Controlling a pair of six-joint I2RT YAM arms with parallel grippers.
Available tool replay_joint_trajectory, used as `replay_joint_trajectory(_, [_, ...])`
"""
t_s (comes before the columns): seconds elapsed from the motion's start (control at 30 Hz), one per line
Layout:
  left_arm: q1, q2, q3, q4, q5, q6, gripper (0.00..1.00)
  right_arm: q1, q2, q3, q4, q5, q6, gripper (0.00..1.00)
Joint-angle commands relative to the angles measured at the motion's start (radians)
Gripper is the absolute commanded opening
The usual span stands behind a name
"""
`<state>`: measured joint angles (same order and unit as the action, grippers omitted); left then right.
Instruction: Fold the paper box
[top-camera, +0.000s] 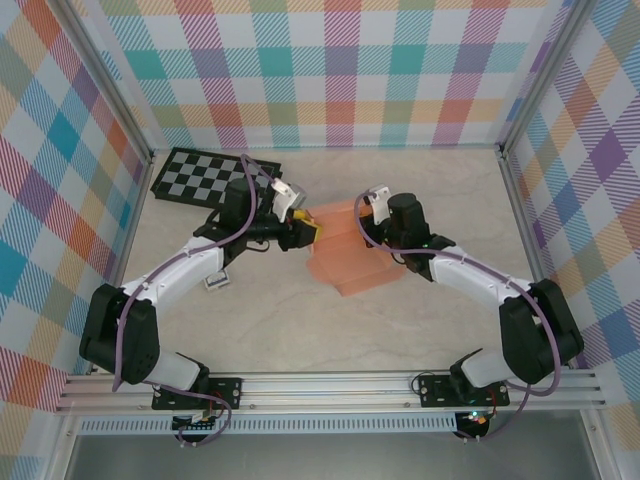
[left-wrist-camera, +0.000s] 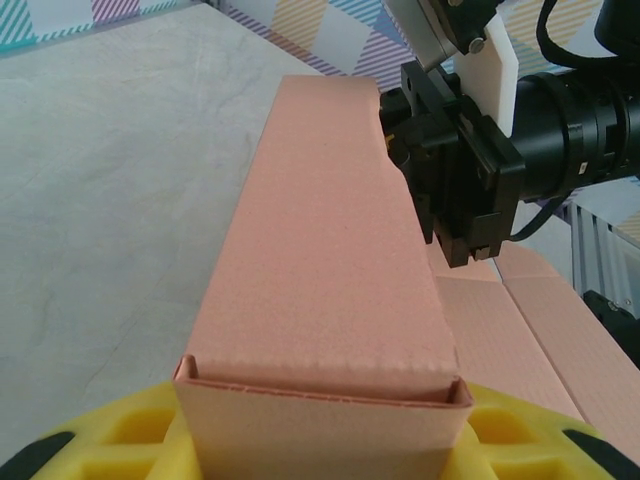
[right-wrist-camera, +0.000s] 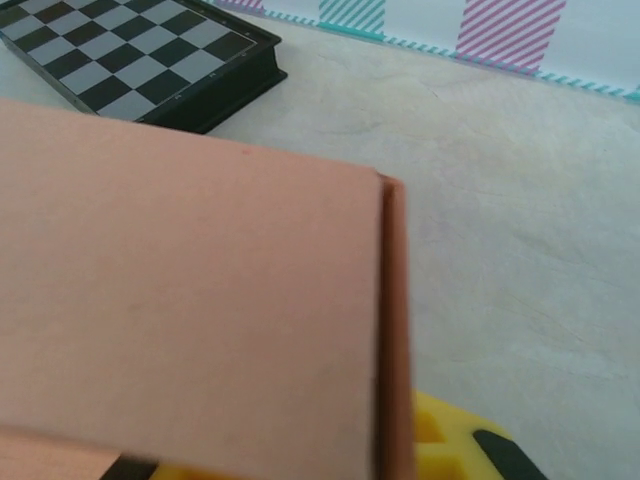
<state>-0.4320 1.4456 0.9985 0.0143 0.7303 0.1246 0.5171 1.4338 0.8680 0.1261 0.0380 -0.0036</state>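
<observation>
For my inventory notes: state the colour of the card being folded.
Salmon-orange; the paper box shows best in the left wrist view.

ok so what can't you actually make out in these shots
Right gripper: open or shut is unclear; the paper box blocks its fingers in the right wrist view.
Left gripper: its yellow fingers are cut off by the bottom edge of the left wrist view.
Checkerboard: cut off by the top and left edges in the right wrist view.
Right side of the paper box: under the right arm in the top view.
</observation>
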Motion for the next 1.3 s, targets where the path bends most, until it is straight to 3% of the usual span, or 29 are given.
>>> replay_joint_trajectory(0.0, [-0.025,-0.005,-0.012,0.043,0.058,-0.047,0.4,-0.014,0.029,0.055,-0.111,0.032,-0.161,0.08])
replay_joint_trajectory(0.07, [-0.022,-0.023,-0.019,0.048,0.059,-0.073,0.55,-0.044,0.027,0.068,-0.154,0.01,-0.221,0.05])
replay_joint_trajectory(0.1, [-0.021,-0.038,-0.025,0.054,0.06,-0.095,0.71,-0.065,0.021,0.074,-0.172,-0.006,-0.254,0.05])
replay_joint_trajectory(0.13, [-0.021,-0.054,-0.028,0.054,0.061,-0.116,0.99,-0.082,0.015,0.081,-0.188,-0.013,-0.297,0.05])
replay_joint_trajectory(0.33, [-0.012,-0.167,-0.045,0.007,0.057,-0.208,1.0,-0.148,0.025,0.19,-0.397,-0.091,-0.628,0.05])
replay_joint_trajectory(0.4, [0.004,-0.214,-0.052,-0.025,0.001,-0.225,1.0,-0.148,0.051,0.251,-0.522,-0.101,-0.757,0.06])
replay_joint_trajectory(0.47, [0.025,-0.237,-0.042,-0.1,-0.133,-0.289,1.0,-0.142,0.081,0.3,-0.633,-0.083,-0.869,0.07])
replay_joint_trajectory(0.57, [0.079,-0.214,-0.028,-0.202,-0.243,-0.374,1.0,-0.109,0.129,0.318,-0.737,0.004,-1.041,0.1])
replay_joint_trajectory(0.7, [0.116,-0.106,-0.012,-0.238,-0.232,-0.449,1.0,-0.048,0.13,0.285,-0.817,-0.069,-1.187,0.13])
replay_joint_trajectory(0.77, [0.119,-0.055,-0.007,-0.254,-0.224,-0.426,1.0,0.004,0.135,0.249,-0.8,-0.014,-1.254,0.13])
replay_joint_trajectory(0.87, [0.12,-0.032,-0.037,-0.233,-0.267,-0.417,1.0,0.075,0.193,0.232,-0.768,0.124,-1.284,0.13])
replay_joint_trajectory(1.27, [0.124,-0.039,-0.089,-0.28,-0.388,-0.389,1.0,0.226,0.491,0.353,-0.673,0.411,-1.258,0.19])
